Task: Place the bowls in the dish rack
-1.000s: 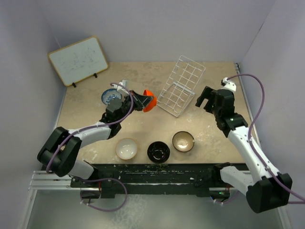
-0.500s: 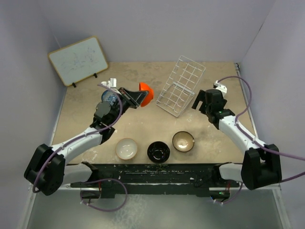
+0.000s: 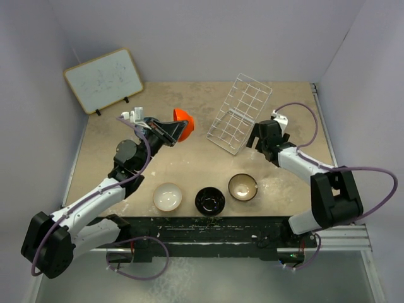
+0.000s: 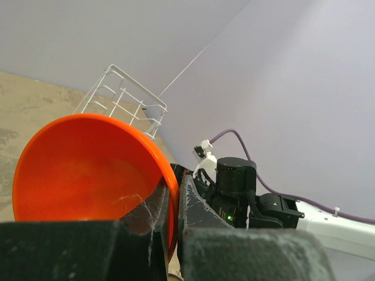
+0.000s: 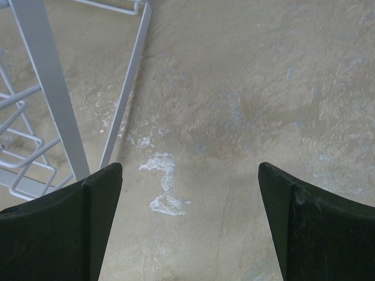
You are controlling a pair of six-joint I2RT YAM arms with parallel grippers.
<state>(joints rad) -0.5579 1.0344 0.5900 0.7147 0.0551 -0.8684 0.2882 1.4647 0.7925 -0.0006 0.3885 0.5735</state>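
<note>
Beige, mottled tabletop [image 3: 189, 167] enclosed by pale lilac walls [image 3: 221, 38]; a whiteboard [image 3: 104, 79] leans at far left. The dish rack [image 3: 240, 113] stands right of centre, its long axis running near-left to far-right. The left hand [image 3: 173, 129] clamps the rim of the orange bowl [image 3: 184, 116], held on edge above the tabletop left of the rack, mouth toward the wrist camera. The right hand [image 3: 255, 136], fingers spread, sits beside the rack's right edge. The cream bowl [image 3: 168, 196], black bowl [image 3: 209, 201] and tan bowl [image 3: 242, 187] sit upright along the near edge.
</note>
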